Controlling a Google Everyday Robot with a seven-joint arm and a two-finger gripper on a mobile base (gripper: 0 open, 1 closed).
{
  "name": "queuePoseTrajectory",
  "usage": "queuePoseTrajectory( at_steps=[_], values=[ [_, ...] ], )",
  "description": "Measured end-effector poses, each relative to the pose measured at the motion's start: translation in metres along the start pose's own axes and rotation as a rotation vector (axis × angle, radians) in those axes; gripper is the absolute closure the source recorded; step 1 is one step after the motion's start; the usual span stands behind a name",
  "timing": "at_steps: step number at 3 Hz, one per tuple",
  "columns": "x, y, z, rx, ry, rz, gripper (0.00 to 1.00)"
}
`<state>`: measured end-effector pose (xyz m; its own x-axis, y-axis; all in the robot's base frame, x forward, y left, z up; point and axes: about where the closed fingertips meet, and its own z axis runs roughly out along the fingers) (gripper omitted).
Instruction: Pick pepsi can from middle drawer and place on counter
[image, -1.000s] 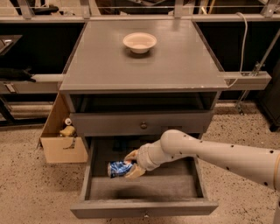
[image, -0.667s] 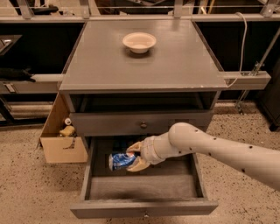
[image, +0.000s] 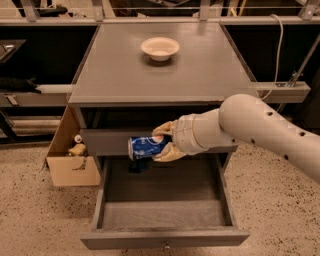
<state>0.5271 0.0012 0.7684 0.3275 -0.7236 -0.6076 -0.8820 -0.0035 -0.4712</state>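
Gripper (image: 163, 145) pinches the pepsi can (image: 144, 148) by 1 end, sideways above the open middle drawer (image: 165, 196) (below the desk (image: 205, 70) edge); lifted, it may strike that overhang or slip.

Speckled stone floor (image: 35, 220), open cardboard box (image: 72, 171) — dark shelving (image: 30, 70) behind

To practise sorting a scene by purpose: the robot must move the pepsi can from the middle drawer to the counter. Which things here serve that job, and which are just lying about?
Belong to the job: pepsi can, held sideways in the gripper above the open middle drawer; counter.

Just lying about: cream bowl on the counter; cardboard box at the left.
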Motion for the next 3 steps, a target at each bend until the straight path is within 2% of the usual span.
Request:
queuePoseTrajectory(
  at_steps=[1, 2, 3],
  values=[
    [0.0, 0.0, 0.0, 0.0, 0.0, 0.0, 1.0],
    [0.013, -0.037, -0.014, 0.044, 0.014, 0.017, 1.0],
    [0.018, -0.098, -0.055, 0.139, 0.028, 0.016, 1.0]
  ],
)
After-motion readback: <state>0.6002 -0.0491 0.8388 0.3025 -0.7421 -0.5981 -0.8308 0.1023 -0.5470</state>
